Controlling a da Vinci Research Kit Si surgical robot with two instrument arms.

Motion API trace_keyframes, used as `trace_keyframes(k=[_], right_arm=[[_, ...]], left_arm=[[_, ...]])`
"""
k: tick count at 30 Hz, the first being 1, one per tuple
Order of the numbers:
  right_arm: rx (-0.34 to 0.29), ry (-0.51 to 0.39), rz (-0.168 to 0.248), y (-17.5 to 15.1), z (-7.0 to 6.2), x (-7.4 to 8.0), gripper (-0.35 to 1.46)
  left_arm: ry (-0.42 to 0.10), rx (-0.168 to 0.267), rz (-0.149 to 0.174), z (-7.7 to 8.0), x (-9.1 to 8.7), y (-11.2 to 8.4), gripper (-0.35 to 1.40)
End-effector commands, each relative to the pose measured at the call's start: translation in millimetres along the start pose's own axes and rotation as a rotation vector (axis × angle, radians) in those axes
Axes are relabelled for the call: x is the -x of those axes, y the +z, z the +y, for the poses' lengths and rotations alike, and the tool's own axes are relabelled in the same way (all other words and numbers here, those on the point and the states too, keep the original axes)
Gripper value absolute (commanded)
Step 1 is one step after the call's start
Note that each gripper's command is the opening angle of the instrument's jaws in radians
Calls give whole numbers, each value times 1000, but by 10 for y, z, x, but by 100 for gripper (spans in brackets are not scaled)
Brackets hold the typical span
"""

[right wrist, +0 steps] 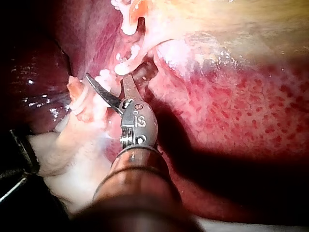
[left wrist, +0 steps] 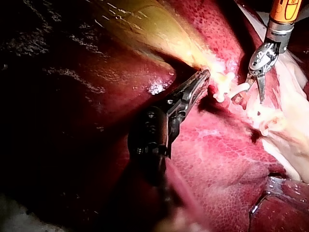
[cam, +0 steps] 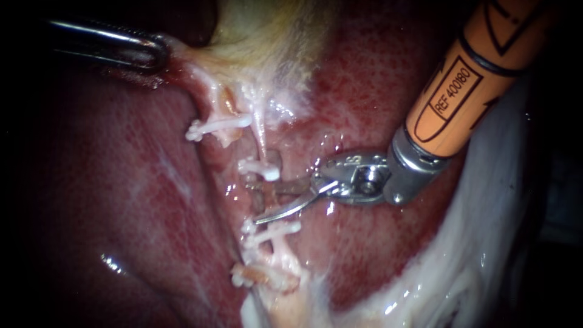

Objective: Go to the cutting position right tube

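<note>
Endoscope view: the right instrument [cam: 266, 204], its end effector's 2 blades narrowly apart, sits at the right tube [cam: 261, 143] between the upper clip [cam: 260, 168] and the lower clip [cam: 274, 231], so positioning looks nearly complete, while the left instrument [cam: 150, 52] grips the gallbladder [cam: 267, 36].

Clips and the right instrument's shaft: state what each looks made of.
Clips: white, matte, probably plastic; opaque, rounded ends, no metallic glint. Shaft: smooth orange sleeve with black print, likely plastic or a coating; its end collar is silvery metal, judging by sharp highlights.
</note>
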Motion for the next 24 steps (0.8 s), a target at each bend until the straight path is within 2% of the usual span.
trace_keyframes(k=[1,4,8,17,24], right_arm=[[-12,-6,18,1,0,-2,132],[-51,0,40,5,0,-6,130],[-73,-4,36,17,2,-9,128],[-63,-8,50,42,15,-16,128],[-69,-8,65,45,16,-20,128]], left_arm=[[0,0,0,0,0,0,-35],[0,0,0,0,0,0,-35],[0,0,0,0,0,0,-35],[0,0,0,0,0,0,-35],[0,0,0,0,0,0,-35]])
